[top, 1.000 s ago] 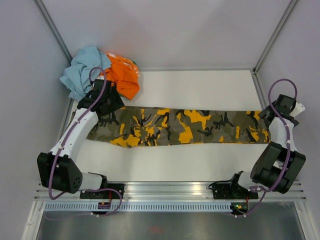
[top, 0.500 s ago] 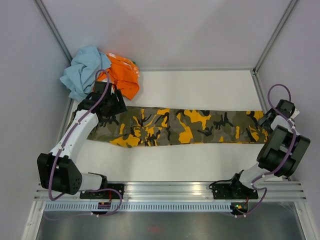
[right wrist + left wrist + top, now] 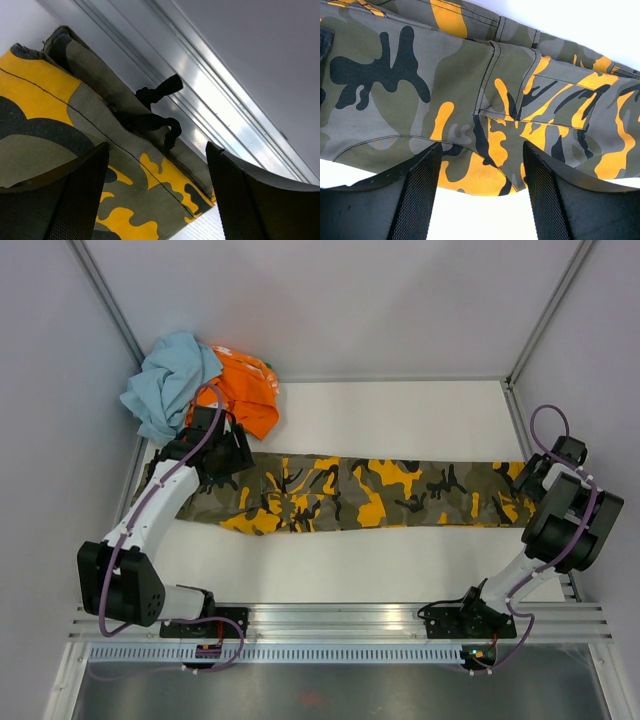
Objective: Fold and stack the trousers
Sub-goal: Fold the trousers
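Note:
The camouflage trousers (image 3: 370,493) lie flat in a long strip across the white table, waist at the left, leg cuffs at the right. My left gripper (image 3: 222,456) hovers open over the waist end; in the left wrist view its open fingers straddle the cloth's edge (image 3: 485,165), with a side pocket (image 3: 555,100) beyond. My right gripper (image 3: 543,472) is open at the cuff end by the table's right rail; in the right wrist view the cuff hem (image 3: 125,155) and its black drawstring (image 3: 155,112) lie between the fingers (image 3: 82,195).
A light blue garment (image 3: 165,380) and an orange garment (image 3: 245,390) lie heaped at the table's back left corner. A metal rail (image 3: 200,100) runs along the right edge next to the cuff. White table (image 3: 400,420) lies behind and in front of the trousers.
My right arm has folded down and drawn in over the cuff end. My left gripper has shifted slightly right over the waist. The trousers have not moved.

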